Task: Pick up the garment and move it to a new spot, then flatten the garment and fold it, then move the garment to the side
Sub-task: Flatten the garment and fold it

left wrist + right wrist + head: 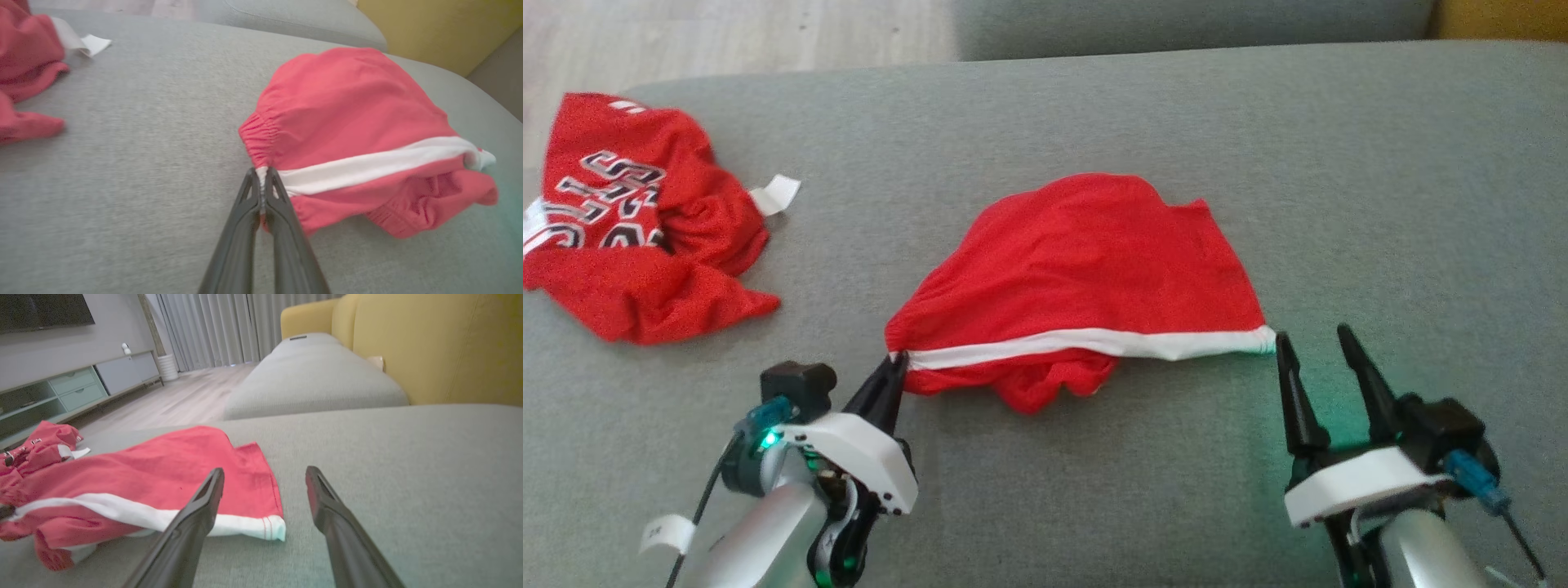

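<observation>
The garment [1086, 261]: red shorts, thin smooth cloth, one white band [1094, 343] running along the near edge. It lies near the middle of the grey sofa seat [1094, 498], rumpled, not flat. The upper layer is domed, and a bunched fold of red sits under the band on the near side. Its left end has a gathered elastic waist [259, 136]. Its right end is a hemmed leg opening that finishes in a white corner [273, 531].

Left pincer [894, 367]: fingers pressed together, clamped on the garment at the left end of the white band, right by the waist gathers.

Right pincer [1312, 333]: fingers apart, holding nothing. The tips sit just beside the garment's white right-hand corner, low over the seat.

A second red piece, a jersey [629, 245] with black-and-white lettering and a white tag [776, 194], lies crumpled at the seat's far left, well apart from the garment. A yellow backrest [429, 347] stands beyond.
</observation>
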